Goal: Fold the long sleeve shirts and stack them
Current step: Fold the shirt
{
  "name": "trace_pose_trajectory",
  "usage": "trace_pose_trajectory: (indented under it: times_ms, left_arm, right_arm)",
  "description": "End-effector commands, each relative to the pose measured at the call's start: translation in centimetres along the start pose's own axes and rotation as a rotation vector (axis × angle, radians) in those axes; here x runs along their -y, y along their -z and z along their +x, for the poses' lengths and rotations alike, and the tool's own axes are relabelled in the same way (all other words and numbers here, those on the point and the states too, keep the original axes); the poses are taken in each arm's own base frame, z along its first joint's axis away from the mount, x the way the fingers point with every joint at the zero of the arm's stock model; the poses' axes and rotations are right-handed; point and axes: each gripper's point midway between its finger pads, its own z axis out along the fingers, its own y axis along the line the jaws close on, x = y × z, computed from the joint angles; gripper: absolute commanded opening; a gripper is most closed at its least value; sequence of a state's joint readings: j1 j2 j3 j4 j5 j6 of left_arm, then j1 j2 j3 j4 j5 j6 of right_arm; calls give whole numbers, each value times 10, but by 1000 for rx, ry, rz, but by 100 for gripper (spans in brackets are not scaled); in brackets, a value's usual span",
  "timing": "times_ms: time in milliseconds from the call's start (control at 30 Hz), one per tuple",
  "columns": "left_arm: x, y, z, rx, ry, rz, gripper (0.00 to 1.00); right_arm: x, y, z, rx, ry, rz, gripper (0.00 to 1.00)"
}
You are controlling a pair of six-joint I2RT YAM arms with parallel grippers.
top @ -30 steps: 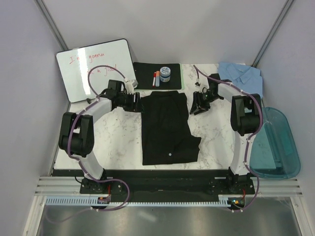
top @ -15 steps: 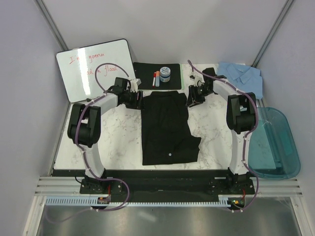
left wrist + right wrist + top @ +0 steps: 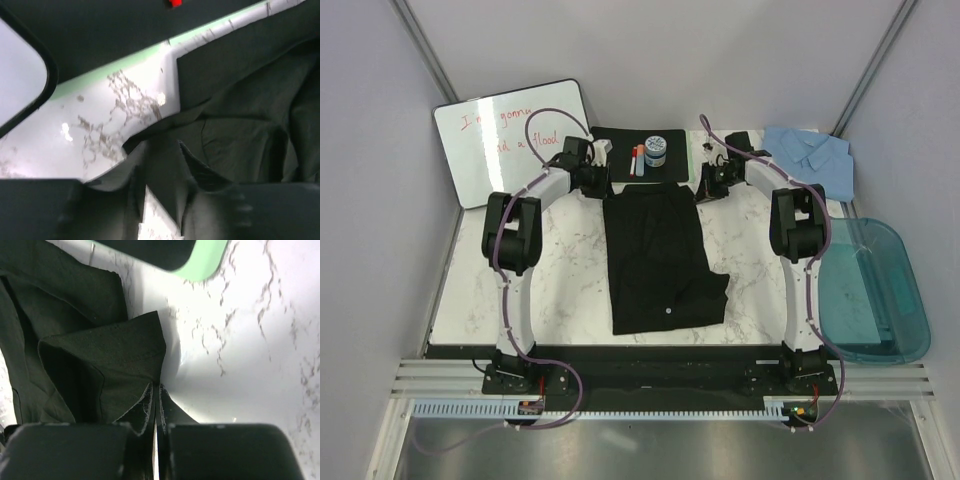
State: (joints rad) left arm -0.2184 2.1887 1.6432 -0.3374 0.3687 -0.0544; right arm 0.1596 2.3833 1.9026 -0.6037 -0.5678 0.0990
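Note:
The black long sleeve shirt [image 3: 658, 255] lies partly folded in the middle of the marble table [image 3: 560, 270]. My left gripper [image 3: 602, 183] is at its far left corner. In the left wrist view the gripper [image 3: 161, 146] straddles a flap of the black shirt [image 3: 240, 125], open, with a strip of table showing in the gap. My right gripper [image 3: 706, 186] is at the far right corner. In the right wrist view the gripper [image 3: 156, 389] is shut on the corner of the black shirt [image 3: 110, 355]. The light blue shirt [image 3: 812, 157] lies folded at the back right.
A whiteboard [image 3: 510, 150] leans at the back left. A black green-edged mat [image 3: 615, 150] behind the shirt carries a red marker [image 3: 632, 160] and a small jar [image 3: 656, 150]. A teal bin [image 3: 880, 295] stands off the table's right edge.
Both arms have reached back to the black shirt's far corners. The right jaws have closed on the right corner. The left jaws have narrowed around the left corner.

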Motion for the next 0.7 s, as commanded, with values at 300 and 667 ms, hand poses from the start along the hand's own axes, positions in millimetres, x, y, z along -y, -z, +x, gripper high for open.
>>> trace_pose_trajectory:
  times_ms: [300,667]
  left_arm:
    - [14,40,-55,85,-175,8,45]
    - [123,134,55,-47,-152,302,78]
  right_arm:
    - [-19,55,-47,134,64,44,51]
    - [-55,154,145,-229,-234,-157,86]
